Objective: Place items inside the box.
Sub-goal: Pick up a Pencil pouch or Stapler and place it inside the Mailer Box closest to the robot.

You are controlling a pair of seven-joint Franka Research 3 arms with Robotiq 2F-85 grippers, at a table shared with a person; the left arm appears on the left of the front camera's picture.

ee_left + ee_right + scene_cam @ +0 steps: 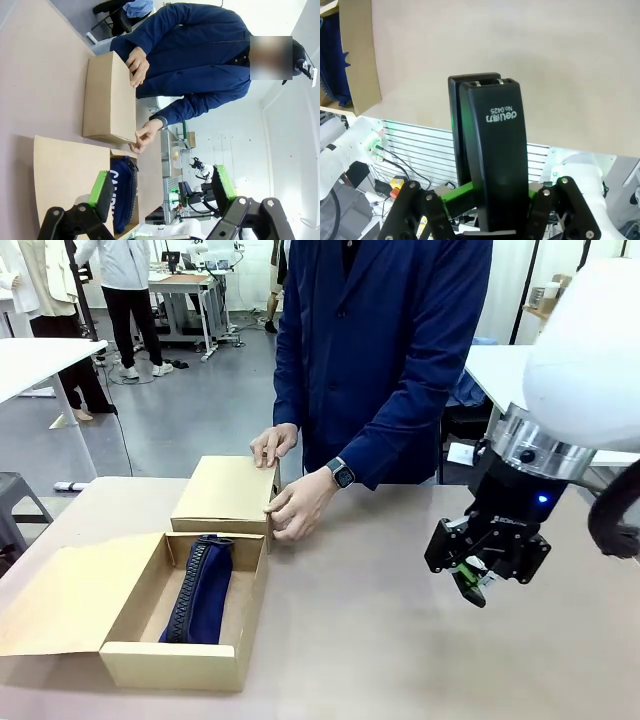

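1. My left pincer (161,176) is open. Its green pads (101,192) stand wide apart with nothing between them, and it points nearly level, out across the boxes.
2. On the left side of the table (400,640) sits the open box (130,665). Its lid flap (60,600) lies flat out to the left.
3. The navy pouch (203,590) lies inside the open box, running from the far wall toward the near wall. In the left wrist view I can read the white letters "CA" on it.
4. Just behind the open box is a closed box (225,490). A person in a blue coat has one hand (275,445) on its far corner and the other hand (298,505) on its near corner.
5. On the right, my right pincer (478,580) squeezes a black stapler (492,150). It hangs over bare table, well apart from both boxes.
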